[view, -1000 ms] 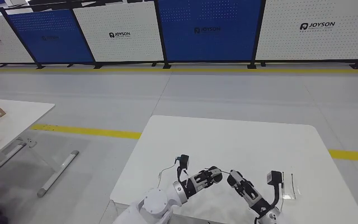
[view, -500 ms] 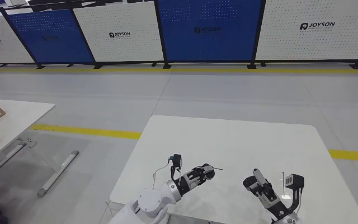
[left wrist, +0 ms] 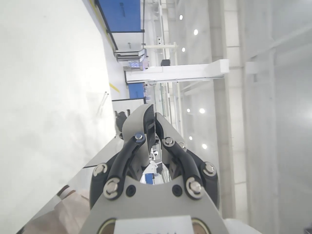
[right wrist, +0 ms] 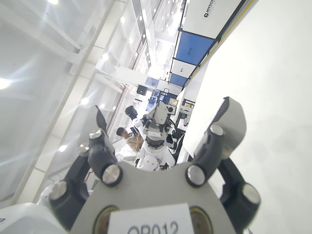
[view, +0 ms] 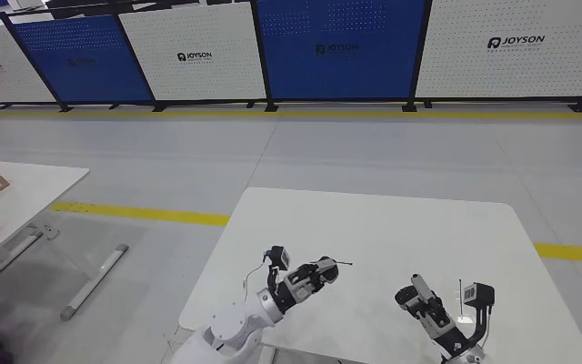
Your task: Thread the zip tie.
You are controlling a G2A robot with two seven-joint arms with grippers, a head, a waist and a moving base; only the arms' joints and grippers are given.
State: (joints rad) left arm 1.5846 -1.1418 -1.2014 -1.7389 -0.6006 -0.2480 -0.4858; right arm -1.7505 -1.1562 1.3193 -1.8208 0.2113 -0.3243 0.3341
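**Top view.** The left gripper (view: 320, 269) hung over the near part of the desk (view: 382, 218), pinched on a thin dark zip tie (view: 342, 263). The tie's free length poked out past the tips, pointing toward the robot's right. The right gripper (view: 416, 288) sat well apart from the left gripper, on the robot's right, and carried nothing. A second tie (view: 460, 293) showed as a fine dark line on the desk, beyond the right gripper and farthest from the left gripper.

**Left wrist view.** The left gripper's pads (left wrist: 148, 120) were pressed together. The strip between them was too thin to make out here, and the pale sliver at the seam was just bright background. The second tie (left wrist: 104, 99) showed far off, near the desk's edge.

**Right wrist view.** The right gripper's fingers (right wrist: 230, 113) were spread wide with nothing between them, and the desk lay off to one side.

**Handling, as judged.**
- The tie looked very light, narrow and springy, and probably slick, so it could twist or slide in a loose pinch.
- The long free end would likely wobble, which makes aiming hard.
- A hold close behind the tip, flat faces against the pads, should steady it.
- The head end would want its own firm pinch from the right gripper, with the slot left uncovered.
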